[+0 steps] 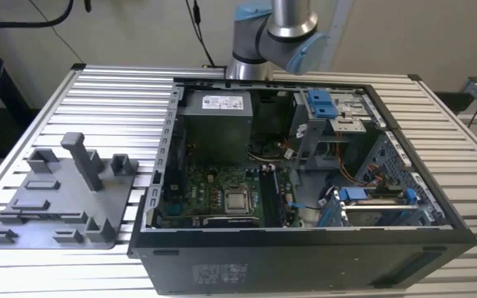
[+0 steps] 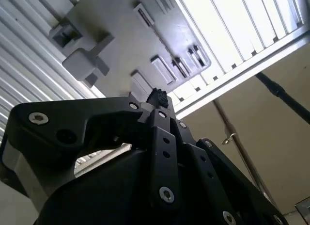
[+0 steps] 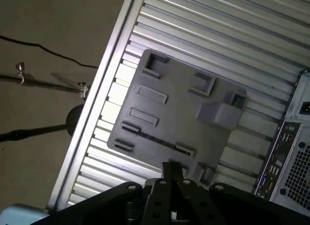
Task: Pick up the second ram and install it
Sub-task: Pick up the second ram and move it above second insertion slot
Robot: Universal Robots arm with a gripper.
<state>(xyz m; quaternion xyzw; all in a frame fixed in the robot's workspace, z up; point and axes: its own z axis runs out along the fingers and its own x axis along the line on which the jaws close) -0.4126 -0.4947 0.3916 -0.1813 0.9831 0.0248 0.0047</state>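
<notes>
In the first wrist view my gripper (image 3: 172,167) hangs high above the grey plastic tray (image 3: 179,113), over the tray's edge. Its black fingers are pressed together with nothing between them. The second wrist view shows the same shut fingertips (image 2: 157,95) against the tray (image 2: 121,36) far below. A thin dark strip (image 3: 154,139) runs between two small brackets on the tray. It may be the second ram standing on edge, but I cannot tell. In the exterior view the tray (image 1: 64,205) lies on the exterior view's left of the open computer case (image 1: 305,174).
The case's motherboard (image 1: 222,198) lies exposed, with blue drive latches (image 1: 323,102) at the back right. The tray's tall grey post (image 1: 82,158) stands upright. The arm's base (image 1: 268,37) sits behind the case. The slatted table (image 1: 114,105) ends near the tray, with floor and cables (image 3: 43,50) beyond.
</notes>
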